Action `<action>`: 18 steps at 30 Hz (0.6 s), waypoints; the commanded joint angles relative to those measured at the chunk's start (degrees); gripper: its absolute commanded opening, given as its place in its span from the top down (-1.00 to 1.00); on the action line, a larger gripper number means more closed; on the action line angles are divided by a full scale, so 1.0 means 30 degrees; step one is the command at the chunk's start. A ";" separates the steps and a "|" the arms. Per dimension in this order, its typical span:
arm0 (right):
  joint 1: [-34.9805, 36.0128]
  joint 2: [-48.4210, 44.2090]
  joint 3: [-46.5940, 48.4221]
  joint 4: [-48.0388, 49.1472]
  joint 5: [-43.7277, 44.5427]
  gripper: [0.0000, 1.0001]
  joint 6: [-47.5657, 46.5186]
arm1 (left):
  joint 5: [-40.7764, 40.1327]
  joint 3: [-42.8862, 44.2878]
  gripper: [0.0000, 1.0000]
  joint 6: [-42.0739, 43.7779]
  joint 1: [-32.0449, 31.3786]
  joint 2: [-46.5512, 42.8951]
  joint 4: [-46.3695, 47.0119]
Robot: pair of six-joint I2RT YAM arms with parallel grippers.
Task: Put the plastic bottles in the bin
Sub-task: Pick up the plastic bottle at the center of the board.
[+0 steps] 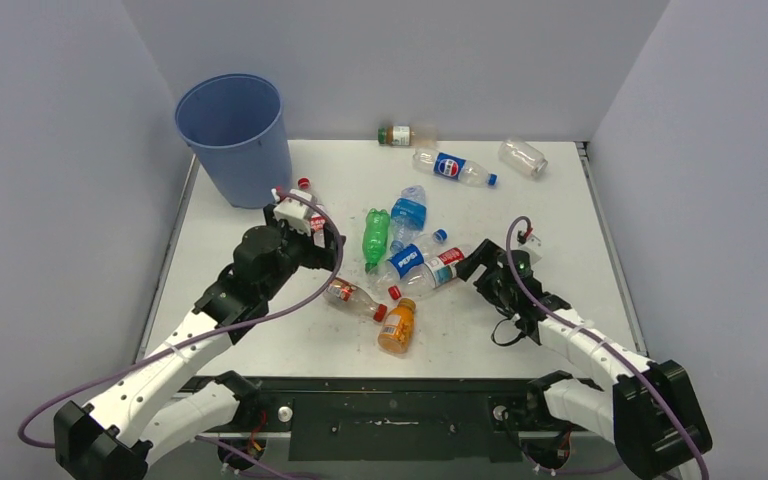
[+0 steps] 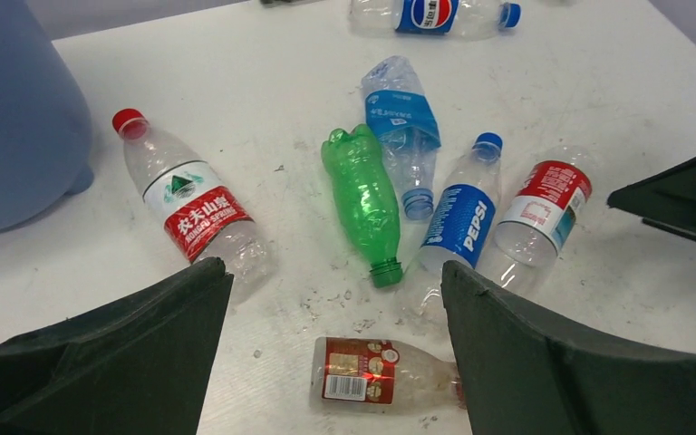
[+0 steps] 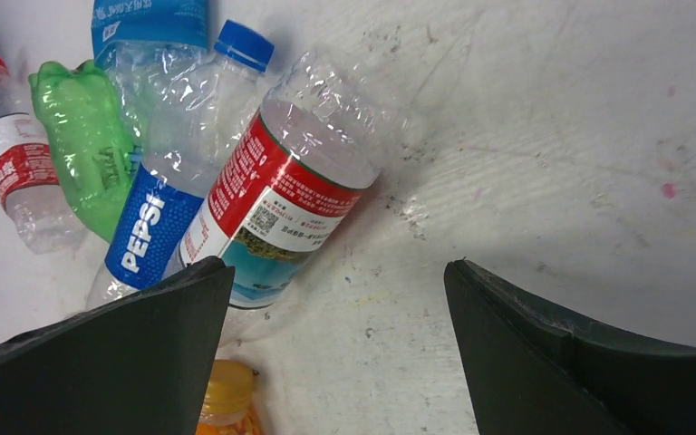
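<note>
Pale grey walls close in a white table point(image 1: 560, 330), scuffed and speckled with dirt in the wrist views. The blue bin point(image 1: 232, 135) stands upright at the far left corner, its mouth open upward. No bottle shows inside it.

The left claw point(image 1: 322, 236) hovers just right of the bin, its fingers spread wide with nothing between them. The right claw point(image 1: 495, 262) hangs low at the centre-right, likewise gaping and holding nothing.

Most bottles lie flat in a loose cluster mid-table. The green bottle point(image 1: 375, 238) runs far to near, its capped neck toward the arms. Beside it, a crushed blue-tinted bottle point(image 1: 408, 215) lies almost parallel. A Pepsi bottle point(image 1: 410, 258) slants with its blue cap to the far right. Touching it, a red-labelled clear bottle point(image 1: 442, 268) slants the same way, base to the far right. The orange bottle point(image 1: 398, 327) sits nearest the arms, cap pointing away from them. A second red-labelled bottle point(image 1: 352, 295) points its red cap at it.

Along the far edge lie another Pepsi bottle point(image 1: 452, 167), cap to the right, a small amber bottle point(image 1: 398, 135) and a clear bottle point(image 1: 522, 157).

Both wrist views show the whole of a red-capped bottle point(image 2: 190, 213), cap toward the bin. From above, the claw hides most of it.
</note>
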 commanded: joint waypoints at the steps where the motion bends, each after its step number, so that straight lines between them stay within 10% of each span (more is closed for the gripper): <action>1: -0.0057 0.0749 -0.0574 0.4080 -0.2339 -0.79 0.2070 | -0.0082 0.0674 -0.71 -0.0400 -0.0723 -0.0544 0.1180; 18: -0.0288 0.7134 -0.0635 0.8619 -0.2564 -0.83 0.5023 | -0.1866 0.0616 -0.72 0.0346 -0.2906 -0.0706 0.0710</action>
